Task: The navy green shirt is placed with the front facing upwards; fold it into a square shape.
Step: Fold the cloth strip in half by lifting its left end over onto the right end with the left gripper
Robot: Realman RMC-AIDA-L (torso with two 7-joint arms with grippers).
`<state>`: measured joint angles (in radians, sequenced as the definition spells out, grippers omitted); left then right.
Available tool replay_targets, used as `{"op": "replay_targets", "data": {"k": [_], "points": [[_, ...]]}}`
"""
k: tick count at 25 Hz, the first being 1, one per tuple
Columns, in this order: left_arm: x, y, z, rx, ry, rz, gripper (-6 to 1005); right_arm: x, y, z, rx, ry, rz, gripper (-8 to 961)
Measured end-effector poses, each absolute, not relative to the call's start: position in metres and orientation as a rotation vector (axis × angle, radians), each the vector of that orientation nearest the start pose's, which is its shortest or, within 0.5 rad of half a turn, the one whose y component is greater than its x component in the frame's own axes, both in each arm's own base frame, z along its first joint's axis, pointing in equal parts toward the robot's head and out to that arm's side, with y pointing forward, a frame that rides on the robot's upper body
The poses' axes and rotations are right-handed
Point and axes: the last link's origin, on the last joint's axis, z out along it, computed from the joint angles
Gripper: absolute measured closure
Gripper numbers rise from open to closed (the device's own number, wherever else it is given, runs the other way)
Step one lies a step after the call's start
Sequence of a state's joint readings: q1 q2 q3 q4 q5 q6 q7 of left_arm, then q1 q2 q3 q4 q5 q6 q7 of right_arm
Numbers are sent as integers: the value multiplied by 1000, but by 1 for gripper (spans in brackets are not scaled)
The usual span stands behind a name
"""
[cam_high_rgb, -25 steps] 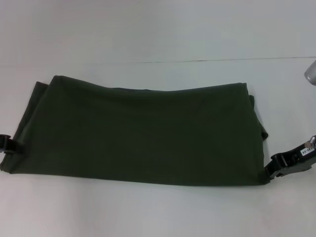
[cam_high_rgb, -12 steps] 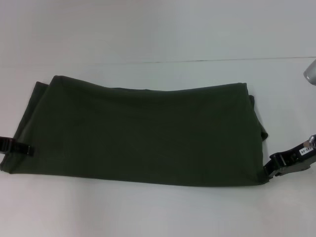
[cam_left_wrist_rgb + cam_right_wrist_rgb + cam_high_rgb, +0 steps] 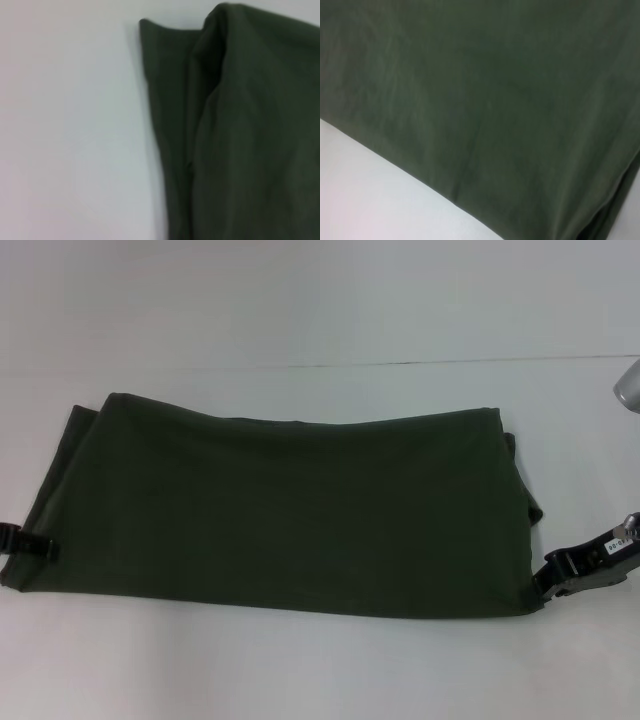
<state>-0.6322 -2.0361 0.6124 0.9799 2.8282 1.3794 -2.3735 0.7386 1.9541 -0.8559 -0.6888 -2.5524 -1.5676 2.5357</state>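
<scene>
The navy green shirt [image 3: 290,505] lies folded into a long dark olive band across the white table, plain side up, with no lettering or collar showing. My left gripper [image 3: 35,545] sits at the shirt's near-left corner, touching its edge. My right gripper [image 3: 548,585] is at the near-right corner, its tip against the cloth. The left wrist view shows layered folds of the shirt [image 3: 240,140] beside bare table. Most of the right wrist view is filled by the shirt [image 3: 495,100], seen close up.
The white table [image 3: 300,670] runs all around the shirt, with a thin seam line [image 3: 400,364] across the back. A silvery round part [image 3: 630,385] pokes in at the right edge.
My left gripper slid inward toward the shirt's near-left corner, then drew back slightly. The right gripper and the shirt have hardly moved.
</scene>
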Motion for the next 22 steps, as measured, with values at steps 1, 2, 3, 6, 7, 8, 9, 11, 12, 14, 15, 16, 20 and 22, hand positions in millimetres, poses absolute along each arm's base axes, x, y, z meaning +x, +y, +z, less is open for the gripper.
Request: {"op": "replay_targets", "data": {"k": [1, 2, 3, 6, 7, 8, 9, 11, 12, 14, 15, 16, 20, 22], "points": [[-327, 369, 83, -2064, -1470, 217, 140, 273, 362, 25, -2368, 1805, -225, 922], [-328, 369, 83, -2058, -1474, 223, 141, 273, 362, 25, -2369, 1805, -224, 922], [-330, 368, 82, -2051, -1485, 234, 142, 273, 363, 25, -2369, 1804, -224, 921], [-331, 368, 81, -2046, -1505, 243, 146, 273, 363, 25, -2370, 1801, -224, 921], [-332, 368, 81, -2047, -1508, 244, 147, 273, 363, 25, -2370, 1801, -224, 921], [-332, 368, 80, -2047, -1510, 244, 148, 273, 363, 24, -2370, 1801, -224, 921], [-332, 368, 80, -2047, -1510, 245, 149, 273, 363, 24, -2371, 1801, -224, 921], [-332, 368, 80, -2049, -1509, 247, 151, 272, 363, 24, -2371, 1800, -224, 921], [-331, 368, 80, -2050, -1508, 248, 152, 272, 363, 24, -2371, 1800, -224, 921], [-331, 369, 79, -2053, -1507, 253, 154, 272, 363, 24, -2371, 1800, -224, 921], [-331, 369, 79, -2053, -1507, 253, 155, 272, 363, 24, -2371, 1800, -224, 921], [-331, 368, 78, -2053, -1509, 254, 156, 272, 363, 24, -2371, 1799, -224, 922], [-332, 368, 75, -2060, -1518, 267, 161, 273, 363, 24, -2371, 1799, -223, 922], [-332, 367, 74, -2064, -1519, 275, 163, 272, 364, 24, -2371, 1798, -223, 922]]}}
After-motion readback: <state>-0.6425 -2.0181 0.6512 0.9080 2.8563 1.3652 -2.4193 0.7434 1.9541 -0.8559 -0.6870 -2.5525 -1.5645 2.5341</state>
